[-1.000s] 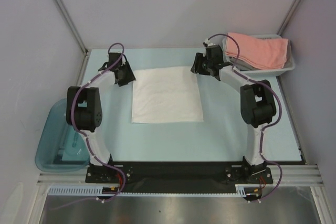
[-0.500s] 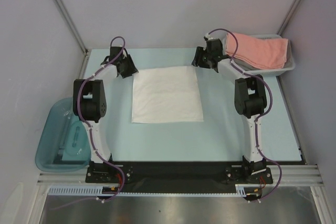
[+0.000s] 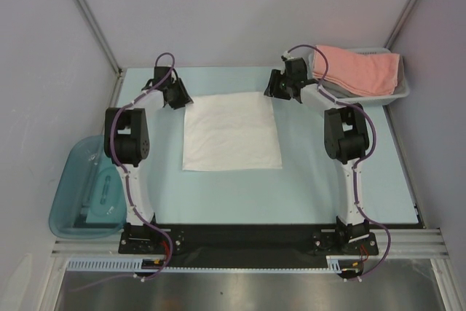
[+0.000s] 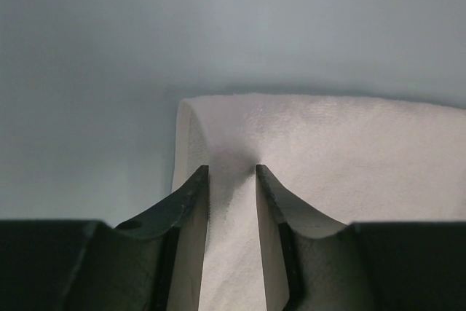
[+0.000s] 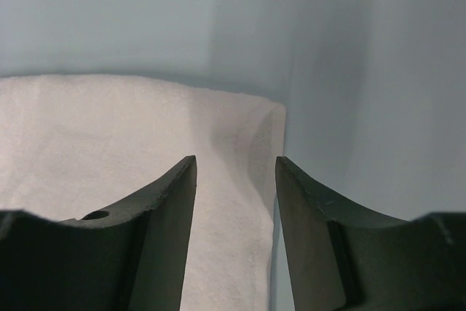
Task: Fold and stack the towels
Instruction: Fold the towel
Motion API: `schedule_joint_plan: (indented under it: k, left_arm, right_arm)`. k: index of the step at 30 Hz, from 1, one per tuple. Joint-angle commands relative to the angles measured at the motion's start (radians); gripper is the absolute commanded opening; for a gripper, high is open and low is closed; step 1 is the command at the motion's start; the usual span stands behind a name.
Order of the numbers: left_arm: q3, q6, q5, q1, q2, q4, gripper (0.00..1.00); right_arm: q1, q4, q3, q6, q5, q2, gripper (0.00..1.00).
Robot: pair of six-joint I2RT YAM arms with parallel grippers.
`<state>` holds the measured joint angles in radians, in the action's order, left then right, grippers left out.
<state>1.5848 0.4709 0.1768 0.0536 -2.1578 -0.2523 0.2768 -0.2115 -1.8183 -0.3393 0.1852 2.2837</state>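
Jaws narrowly apart, the left gripper (image 4: 231, 170) and right gripper (image 5: 234, 159) are straddling the far corners of the white towel (image 3: 231, 130); I'd be closing both together, low enough to catch cloth.

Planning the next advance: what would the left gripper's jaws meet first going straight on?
The white towel, probably: its corner shows between the open jaws of the left gripper, though depth is unclear.
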Motion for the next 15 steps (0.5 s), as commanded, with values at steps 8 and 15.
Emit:
schedule_joint_plan:
  k: [8,15]
  left_arm:
    - [0.060,0.014,0.038,-0.024,-0.005,0.036,0.32]
    - [0.067,0.017,0.049,-0.032,-0.014,0.039,0.29]
  right_arm:
    - [-0.001,0.032,-0.030,-0.039,0.039,0.028,0.51]
    - [0.001,0.038,-0.027,-0.061,0.056,0.037,0.49]
